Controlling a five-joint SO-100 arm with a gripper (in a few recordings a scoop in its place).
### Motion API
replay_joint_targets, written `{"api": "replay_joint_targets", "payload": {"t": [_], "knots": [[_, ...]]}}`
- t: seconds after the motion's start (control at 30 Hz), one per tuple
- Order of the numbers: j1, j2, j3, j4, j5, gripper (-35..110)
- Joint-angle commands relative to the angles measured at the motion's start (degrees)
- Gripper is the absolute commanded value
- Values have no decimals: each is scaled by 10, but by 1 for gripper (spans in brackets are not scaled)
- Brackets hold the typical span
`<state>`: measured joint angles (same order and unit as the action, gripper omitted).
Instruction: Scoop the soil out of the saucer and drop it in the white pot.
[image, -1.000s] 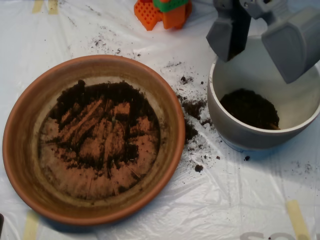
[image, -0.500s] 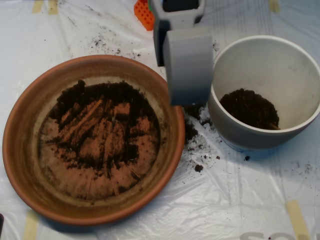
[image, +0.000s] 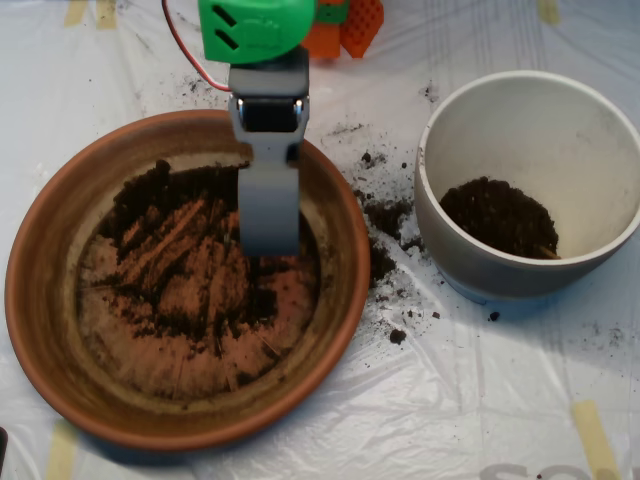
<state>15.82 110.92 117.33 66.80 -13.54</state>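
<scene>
Grey scoop (image: 268, 235) hangs over the top part of the saucer (image: 40, 330); I see it edge-on, its halves wide apart. It hides some soil (image: 190, 250) under it. More soil sits in the white pot (image: 450, 250); crumbs lie between both.

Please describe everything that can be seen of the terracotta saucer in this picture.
The saucer is a large, round, shallow dish of orange-brown terracotta with a raised rim. It sits flat on the white plastic sheet, on the left, apart from the white pot. Its floor shows pale staining and scraped streaks of bare clay. The soil lies thin over it, thicker toward the upper edge. The grey claw hangs over its upper middle, tip at the soil. Crumbs lie on the sheet beside its right rim.
</scene>
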Motion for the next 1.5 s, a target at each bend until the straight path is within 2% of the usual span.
{"api": "replay_joint_targets", "payload": {"t": [0.0,0.17,0.83,1.03,1.27,1.47], "knots": [[22,-18,1,-11,-24,48],[28,-72,-33,6,-33,53],[46,-311,-273,67,-42,50],[41,-304,-233,52,-52,46],[48,-286,-186,40,-72,54],[54,-244,-87,-35,-76,54]]}}
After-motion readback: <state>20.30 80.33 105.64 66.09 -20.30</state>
